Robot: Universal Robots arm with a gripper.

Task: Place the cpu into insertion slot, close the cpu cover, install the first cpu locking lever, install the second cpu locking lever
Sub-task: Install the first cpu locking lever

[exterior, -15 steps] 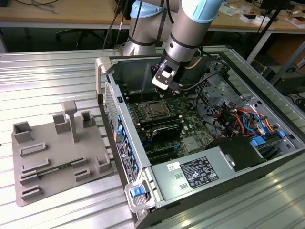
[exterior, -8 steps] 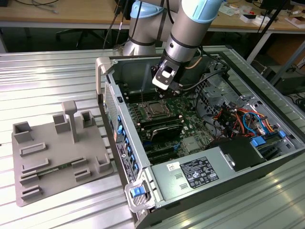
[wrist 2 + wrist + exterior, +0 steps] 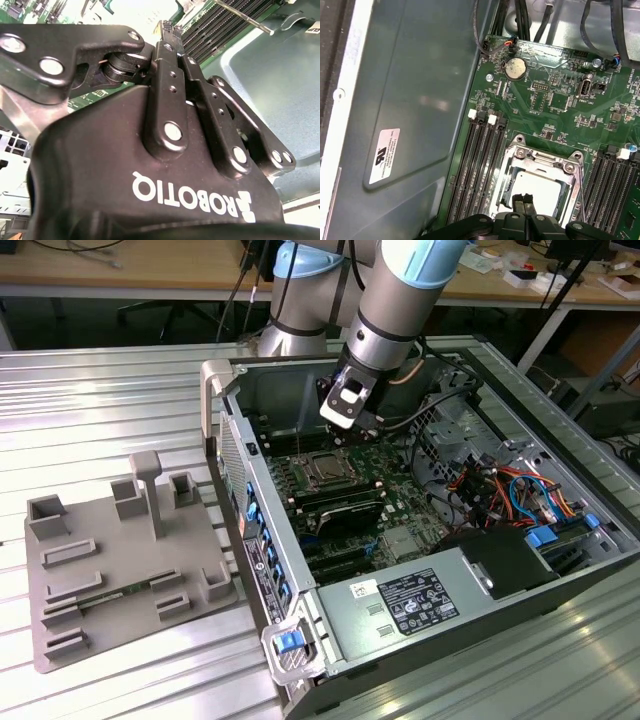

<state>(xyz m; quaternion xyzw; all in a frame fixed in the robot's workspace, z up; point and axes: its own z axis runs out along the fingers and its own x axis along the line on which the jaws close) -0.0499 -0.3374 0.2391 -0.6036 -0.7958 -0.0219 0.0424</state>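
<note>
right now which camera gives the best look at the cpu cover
The first wrist view: the cpu cover sits close below the camera, its silver frame around the cpu, with the pincer in front. The exterior view shows the cover small beneath the arm. The second wrist view faces the pincer's linkage.

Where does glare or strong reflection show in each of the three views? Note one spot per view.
Exterior view: bright streaks run along the ribbed metal table. First wrist view: the cpu has its top washed pale, and a soft sheen lies on the grey case wall. Second wrist view: the circuit board behind the gripper is overexposed, almost white.
</note>
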